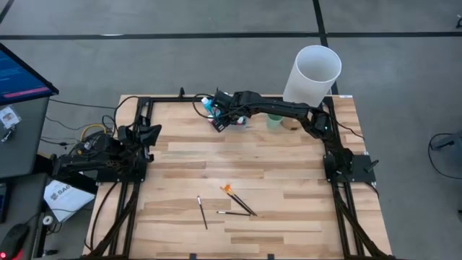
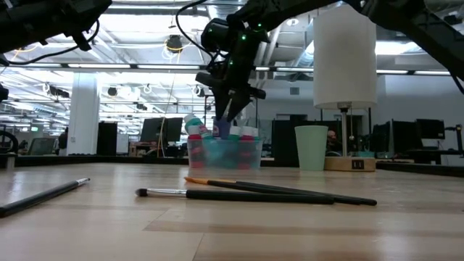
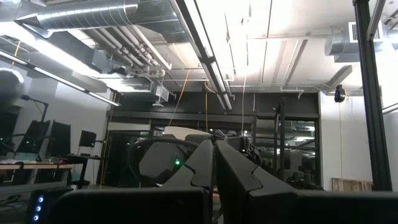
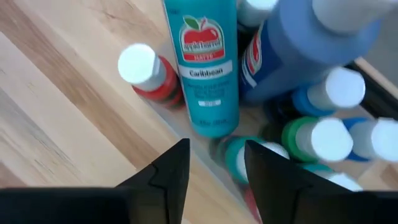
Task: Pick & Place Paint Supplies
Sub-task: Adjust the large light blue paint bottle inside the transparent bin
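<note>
Brushes lie nearest, loose on the table's near half, one orange-tipped, well apart from the bottles. Right claw hangs over the clear tub at the table's far edge, fingers parted with nothing between them. Just under it: a teal bottle lying across the packed caps, a big blue bottle beside it, a red bottle against the tub's outer wall, I think. Pale green cup and tall white cylinder stand near. Bottles look light, stiff, slick plastic; best pinched across the body, not the cap. Brushes thin and rigid; grab mid-handle. Left claw parked at the left edge, fingers pressed together.
</note>
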### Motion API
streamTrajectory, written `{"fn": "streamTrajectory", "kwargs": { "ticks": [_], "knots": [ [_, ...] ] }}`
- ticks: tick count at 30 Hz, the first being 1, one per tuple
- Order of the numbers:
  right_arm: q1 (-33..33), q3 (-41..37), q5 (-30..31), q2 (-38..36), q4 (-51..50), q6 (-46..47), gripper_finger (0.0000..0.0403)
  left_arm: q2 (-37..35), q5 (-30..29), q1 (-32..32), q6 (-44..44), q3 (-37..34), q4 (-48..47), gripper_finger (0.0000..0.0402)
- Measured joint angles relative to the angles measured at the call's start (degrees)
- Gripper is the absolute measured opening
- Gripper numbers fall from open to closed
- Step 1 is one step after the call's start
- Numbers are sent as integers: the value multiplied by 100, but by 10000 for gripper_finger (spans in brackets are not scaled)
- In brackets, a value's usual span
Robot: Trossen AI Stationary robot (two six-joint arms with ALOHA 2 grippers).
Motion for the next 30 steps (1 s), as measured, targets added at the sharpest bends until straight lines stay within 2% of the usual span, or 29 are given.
{"fn": "streamTrajectory", "kwargs": {
  "ticks": [8,19,25,30],
  "knots": [
    [16,0,5,0,474,-447,160,0,0,2,2,0,4,2],
    [106,0,20,0,2577,-1616,250,0,0,2,2,0,13,2],
    [-65,0,138,0,3279,-1856,257,0,1,1,2,0,15,2],
    [-167,1,-56,12,3489,-2000,257,0,0,2,1,0,15,2]
  ]
}}
